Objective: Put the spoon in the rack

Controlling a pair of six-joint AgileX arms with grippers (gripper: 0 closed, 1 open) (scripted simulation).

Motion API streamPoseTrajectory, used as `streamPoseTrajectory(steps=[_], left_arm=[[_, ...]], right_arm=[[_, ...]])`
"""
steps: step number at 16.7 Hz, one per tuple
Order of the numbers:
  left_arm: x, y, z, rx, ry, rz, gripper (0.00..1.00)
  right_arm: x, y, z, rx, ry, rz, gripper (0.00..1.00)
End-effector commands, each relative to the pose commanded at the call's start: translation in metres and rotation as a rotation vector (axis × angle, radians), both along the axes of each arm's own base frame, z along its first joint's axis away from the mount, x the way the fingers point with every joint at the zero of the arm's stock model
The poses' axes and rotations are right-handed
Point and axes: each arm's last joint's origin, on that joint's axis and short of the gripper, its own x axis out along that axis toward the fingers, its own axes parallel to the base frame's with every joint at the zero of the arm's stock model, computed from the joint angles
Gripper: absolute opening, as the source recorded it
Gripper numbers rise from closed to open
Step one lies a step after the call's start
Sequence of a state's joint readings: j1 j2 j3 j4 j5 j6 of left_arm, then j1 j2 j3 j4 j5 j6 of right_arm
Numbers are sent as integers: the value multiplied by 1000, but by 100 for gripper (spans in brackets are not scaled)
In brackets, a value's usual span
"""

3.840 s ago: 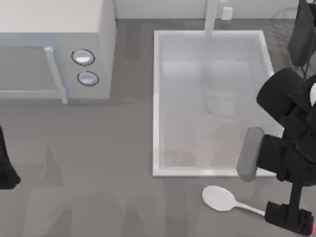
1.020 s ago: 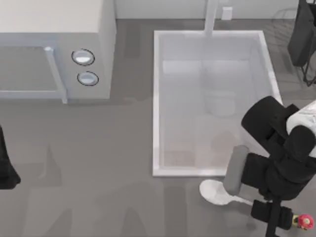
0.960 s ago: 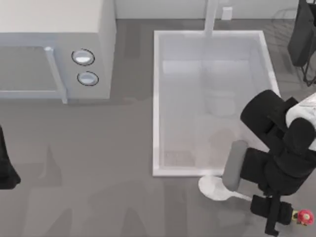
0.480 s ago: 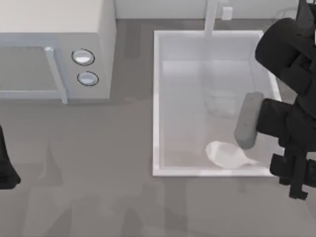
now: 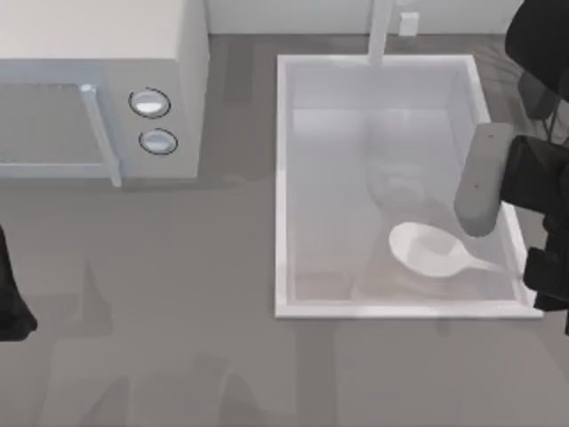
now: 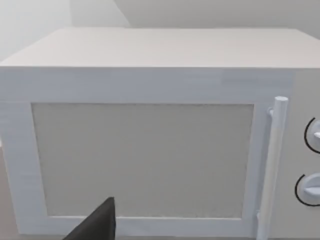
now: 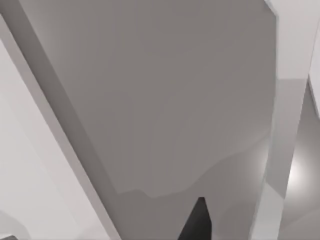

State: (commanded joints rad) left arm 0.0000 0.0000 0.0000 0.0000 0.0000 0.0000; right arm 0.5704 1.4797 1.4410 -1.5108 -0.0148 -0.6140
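Observation:
The white spoon [image 5: 429, 250] hangs over the near right part of the white sink basin [image 5: 283, 178]. Its bowl points left and its thin handle runs right into my right gripper [image 5: 544, 277], which is shut on the handle end at the top view's right edge. The right arm's grey link [image 5: 481, 179] stands over the basin's right rim. A few thin wires of the dark rack [image 5: 536, 92] show at the far right, mostly hidden behind that arm. My left arm [image 5: 11, 302] stays parked at the left edge.
A white microwave [image 5: 98, 89] with two round knobs stands at the back left and faces the left wrist camera [image 6: 150, 150]. A tap post [image 5: 380, 31] rises behind the basin. Bare grey counter [image 5: 178, 338] lies in front.
The right arm lifted the spoon off the counter in front of the basin. It carried it back and to the right, over the basin. The left arm has not moved.

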Motion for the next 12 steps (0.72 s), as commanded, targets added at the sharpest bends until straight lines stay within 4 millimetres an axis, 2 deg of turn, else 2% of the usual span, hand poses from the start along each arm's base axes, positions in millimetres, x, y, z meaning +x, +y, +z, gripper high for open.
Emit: streamPoseTrajectory(steps=[3,6,9,12], left_arm=[[0,0,0,0,0,0,100],[0,0,0,0,0,0,100],[0,0,0,0,0,0,100],[0,0,0,0,0,0,100]], right_arm=[[2,-1,-1,13,-6,-14,0],[13,-18,6,113,-76,-141,0],[31,-52,16,283,-216,-356,0],[47,-102,30,479,-430,-600,0]])
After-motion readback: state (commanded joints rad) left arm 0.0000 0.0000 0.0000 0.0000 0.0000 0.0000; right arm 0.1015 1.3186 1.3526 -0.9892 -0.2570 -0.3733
